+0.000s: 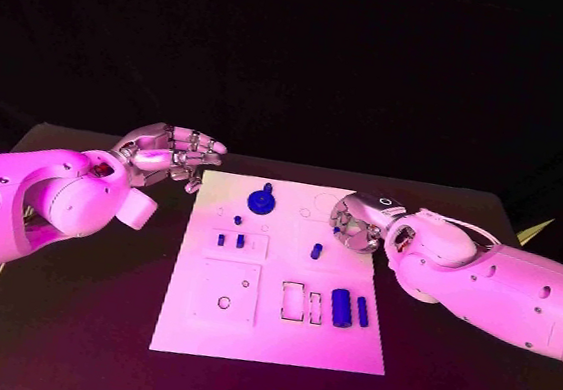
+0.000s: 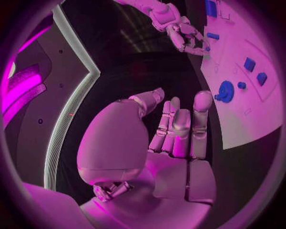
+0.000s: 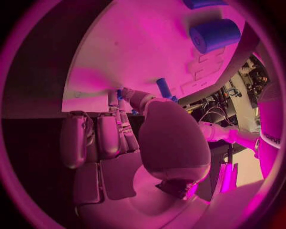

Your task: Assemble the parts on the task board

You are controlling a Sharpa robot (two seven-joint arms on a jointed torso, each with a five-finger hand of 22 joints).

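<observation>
The white task board [image 1: 274, 331] lies in the middle of the table. On it stand a blue knob [image 1: 262, 199], a blue peg [image 1: 316, 251], a thick blue cylinder [image 1: 342, 307] and several smaller blue pieces. My right hand [image 1: 362, 224] hangs over the board's far right part with its fingers curled down. In the right wrist view the thumb and a finger of this hand [image 3: 119, 143] are around a small blue part [image 3: 119, 92] at the board [image 3: 137, 47], not yet closed on it. My left hand [image 1: 172, 151] hovers left of the board's far corner; its palm [image 2: 161, 143] holds nothing.
Black table surface runs along both long sides of the board. A white block with a round hole [image 1: 228, 293] and pale slots [image 1: 293, 300] take up the board's near half. A yellowish object [image 1: 533, 229] lies at the table's far right edge.
</observation>
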